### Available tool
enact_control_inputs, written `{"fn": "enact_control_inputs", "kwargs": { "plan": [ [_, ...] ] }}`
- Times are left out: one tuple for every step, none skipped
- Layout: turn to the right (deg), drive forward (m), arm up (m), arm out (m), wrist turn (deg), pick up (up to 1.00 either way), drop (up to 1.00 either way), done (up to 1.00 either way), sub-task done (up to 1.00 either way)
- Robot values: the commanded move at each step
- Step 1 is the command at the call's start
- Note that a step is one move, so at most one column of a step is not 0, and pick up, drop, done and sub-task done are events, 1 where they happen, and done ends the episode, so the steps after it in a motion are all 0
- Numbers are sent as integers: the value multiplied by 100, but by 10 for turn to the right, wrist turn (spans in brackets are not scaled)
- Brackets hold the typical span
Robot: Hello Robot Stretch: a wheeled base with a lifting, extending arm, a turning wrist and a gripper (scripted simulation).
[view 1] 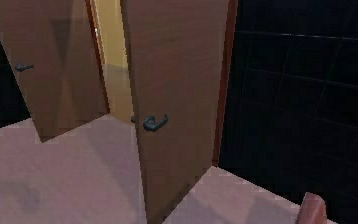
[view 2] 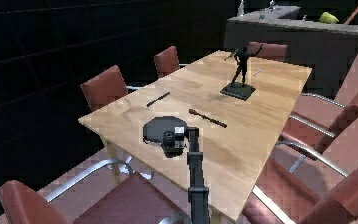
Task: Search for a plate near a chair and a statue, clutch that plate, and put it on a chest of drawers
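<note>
Plate (view 2: 157, 127), dark and round, lies on the wooden table (view 2: 267, 110) near its close end, at about eight o'clock from the dark upright statue (view 2: 239, 68), with red-brown chairs (view 2: 107, 86) ranged round the table. The gripper (view 2: 173, 140) shows at the plate's four o'clock side, at the end of the arm (view 2: 197, 185). How its fingers stand cannot be told, nor whether it holds anything. In the forward view, at twelve o'clock, stands a wooden door (view 1: 177, 90) with a dark handle (view 1: 153, 123).
</note>
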Motion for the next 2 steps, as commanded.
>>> {"fn": "enact_control_inputs", "kwargs": {
  "plan": [
    [0,0,10,0,0,0,0,0,0],
    [0,0,20,0,0,0,0,0,0]
  ]
}}
